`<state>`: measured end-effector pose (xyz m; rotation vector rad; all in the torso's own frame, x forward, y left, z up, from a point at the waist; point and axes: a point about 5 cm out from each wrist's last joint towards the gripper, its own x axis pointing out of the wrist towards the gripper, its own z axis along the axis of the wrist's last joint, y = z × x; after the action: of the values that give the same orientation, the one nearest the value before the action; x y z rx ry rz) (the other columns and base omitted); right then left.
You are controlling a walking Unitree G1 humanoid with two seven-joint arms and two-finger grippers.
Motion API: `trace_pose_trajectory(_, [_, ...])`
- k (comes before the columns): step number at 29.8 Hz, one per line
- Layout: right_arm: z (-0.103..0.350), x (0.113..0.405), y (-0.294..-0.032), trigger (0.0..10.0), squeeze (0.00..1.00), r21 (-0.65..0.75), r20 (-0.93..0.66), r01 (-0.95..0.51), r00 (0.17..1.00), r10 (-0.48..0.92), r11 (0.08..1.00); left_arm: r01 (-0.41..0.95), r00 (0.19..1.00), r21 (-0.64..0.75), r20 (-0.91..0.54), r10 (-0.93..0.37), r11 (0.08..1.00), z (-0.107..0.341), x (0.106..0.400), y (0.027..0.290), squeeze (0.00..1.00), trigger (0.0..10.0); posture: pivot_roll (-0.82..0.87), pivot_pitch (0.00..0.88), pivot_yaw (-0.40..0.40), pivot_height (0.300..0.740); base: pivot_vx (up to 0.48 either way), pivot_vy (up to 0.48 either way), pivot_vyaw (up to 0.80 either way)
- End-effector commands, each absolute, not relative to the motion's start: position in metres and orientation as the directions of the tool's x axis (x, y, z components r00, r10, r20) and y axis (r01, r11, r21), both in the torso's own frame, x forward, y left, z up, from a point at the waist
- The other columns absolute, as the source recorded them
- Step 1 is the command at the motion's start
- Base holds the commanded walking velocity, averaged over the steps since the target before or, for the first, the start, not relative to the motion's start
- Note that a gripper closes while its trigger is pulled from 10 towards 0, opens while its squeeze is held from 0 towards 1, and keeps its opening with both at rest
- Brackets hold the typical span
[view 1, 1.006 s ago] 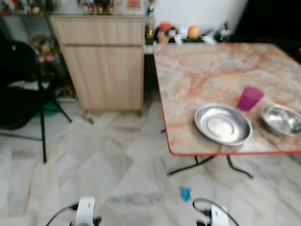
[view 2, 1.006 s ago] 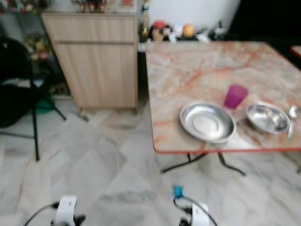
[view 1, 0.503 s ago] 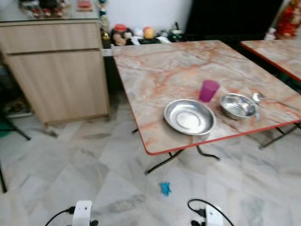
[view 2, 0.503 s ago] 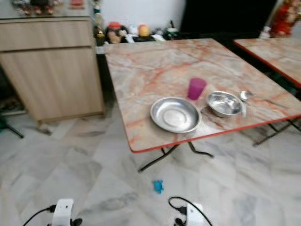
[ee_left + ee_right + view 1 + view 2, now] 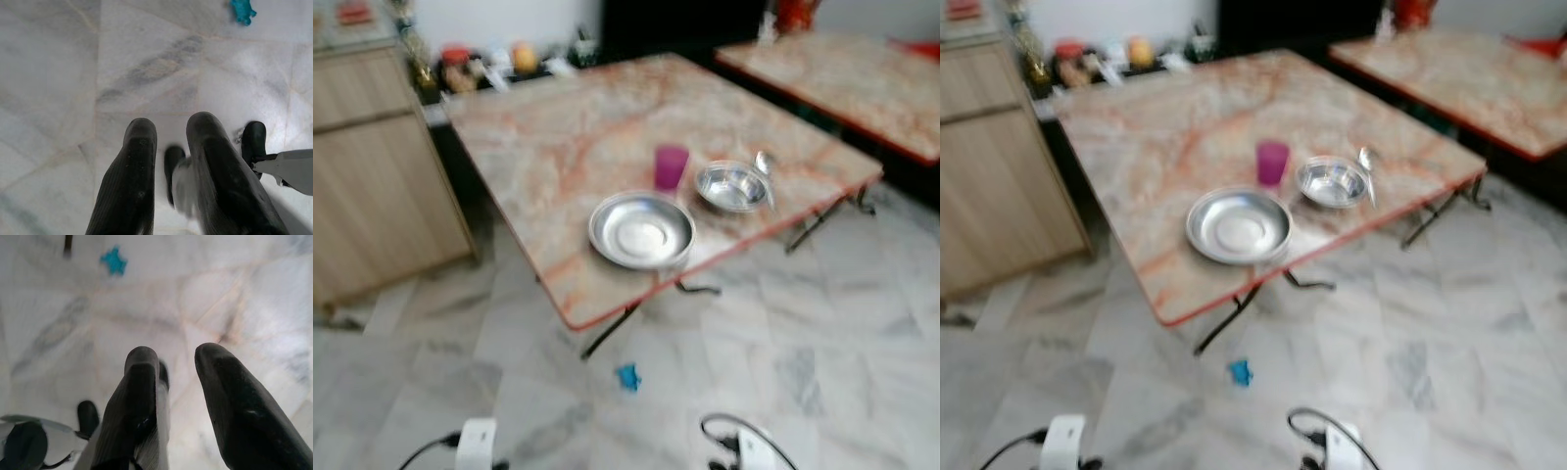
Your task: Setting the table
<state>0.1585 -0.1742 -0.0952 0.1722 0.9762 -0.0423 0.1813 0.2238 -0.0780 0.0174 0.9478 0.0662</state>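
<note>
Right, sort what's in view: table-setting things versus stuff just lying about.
For the job: plate, bowl, spoon, pink cup, all on the marble table.

Lying about: blue object on the floor, cabinet, second table, shelf clutter.

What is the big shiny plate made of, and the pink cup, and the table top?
The plate looks like bare metal, likely stainless steel: silvery, with bright glare in its middle. The pink cup looks like plastic: an even magenta colour with little shine, though the blur leaves that open. The table top has a marble pattern, beige with orange veins; its thin red edge suggests a printed laminate, not stone.
</note>
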Motion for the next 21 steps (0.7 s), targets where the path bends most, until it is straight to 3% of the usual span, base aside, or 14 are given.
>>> trace_pose_trajectory(1, [-0.097,0.156,-0.169,10.0,0.00,0.136,-0.831,0.116,0.554,0.050,0.984,-0.060,0.554,0.054,-0.829,0.079,0.997,-0.081,0.171,0.231,0.00,10.0,0.11,0.000,-0.034,0.740,0.000,0.000,-0.63])
trace_pose_trajectory(8, [-0.097,0.155,-0.171,10.0,0.00,0.133,-0.832,0.118,0.553,0.046,0.984,-0.076,0.550,0.061,-0.830,0.093,0.995,-0.081,0.169,0.234,0.00,10.0,0.12,0.000,-0.035,0.740,0.000,0.000,-0.62])
trace_pose_trajectory(12, [-0.097,0.154,-0.174,10.0,0.00,0.127,-0.829,0.134,0.559,0.031,0.983,-0.092,0.570,0.074,-0.814,0.113,0.993,-0.081,0.174,0.227,0.00,10.0,0.11,0.000,-0.035,0.740,0.000,0.000,0.00])
trace_pose_trajectory(18, [-0.097,0.153,-0.177,10.0,0.00,0.119,-0.830,0.138,0.558,0.022,0.983,-0.201,0.694,0.128,-0.681,0.234,0.971,-0.060,0.198,0.246,0.00,10.0,0.12,0.000,-0.037,0.740,0.000,0.000,0.00])
trace_pose_trajectory(19, [-0.097,0.152,-0.178,10.0,0.00,0.114,-0.831,0.137,0.557,0.019,0.984,-0.283,0.754,0.104,-0.590,0.289,0.953,-0.045,0.211,0.261,0.00,10.0,0.12,0.000,-0.039,0.740,0.000,0.000,0.00])
trace_pose_trajectory(21, [-0.097,0.152,-0.179,10.0,0.00,0.112,-0.831,0.135,0.556,0.018,0.984,-0.324,0.789,0.082,-0.526,0.316,0.943,-0.035,0.218,0.269,0.00,10.0,0.13,0.000,-0.042,0.740,0.000,0.000,0.00])
